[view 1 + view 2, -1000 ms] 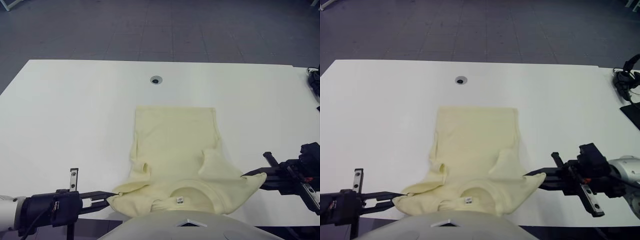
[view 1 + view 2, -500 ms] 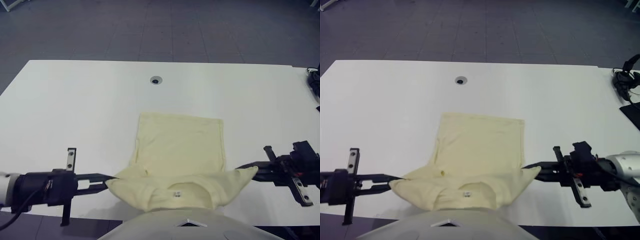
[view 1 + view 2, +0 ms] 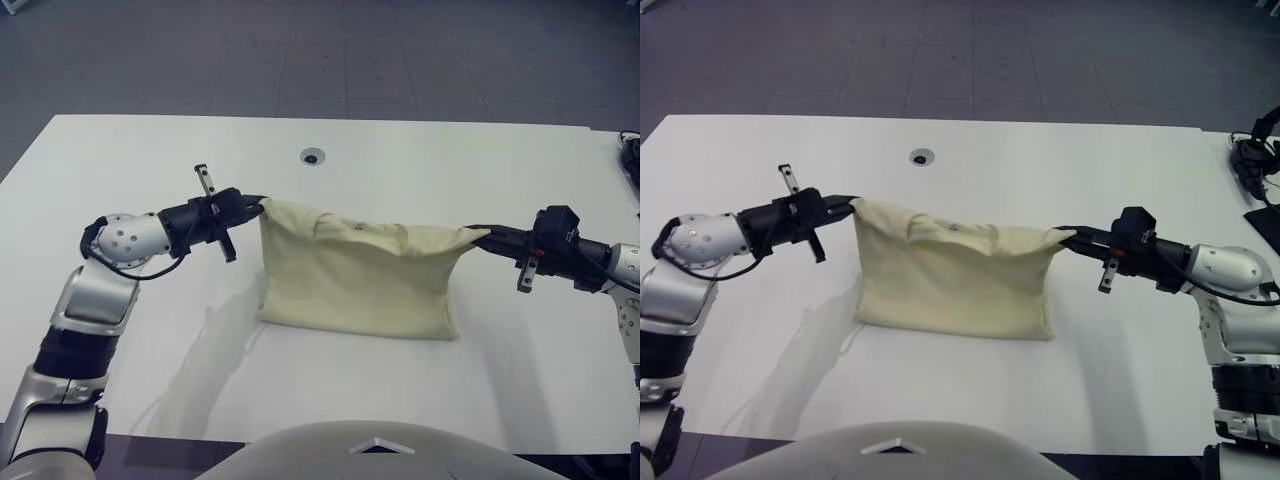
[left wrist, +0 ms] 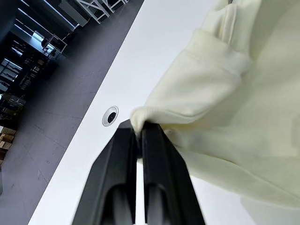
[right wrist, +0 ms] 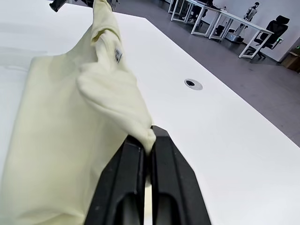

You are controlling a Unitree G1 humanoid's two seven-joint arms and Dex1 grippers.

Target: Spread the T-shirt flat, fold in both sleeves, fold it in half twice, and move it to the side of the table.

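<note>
You now hold the T-shirt (image 3: 355, 275) slung between your left end effector (image 3: 258, 203) and right end effector (image 3: 478, 233), both clenched on its corners, raised and carried forward since a second ago, with its lower fold resting on the worktop (image 3: 120, 170), so the half-fold looks underway.

Both head views look forward and down over the table (image 3: 120, 160) from its near edge, from rather far, and share its whole top. Each wrist view looks very closely along its own gripper, the left gripper (image 4: 139, 131) and the right gripper (image 5: 149, 138); both share the T-shirt (image 3: 355, 280).
</note>
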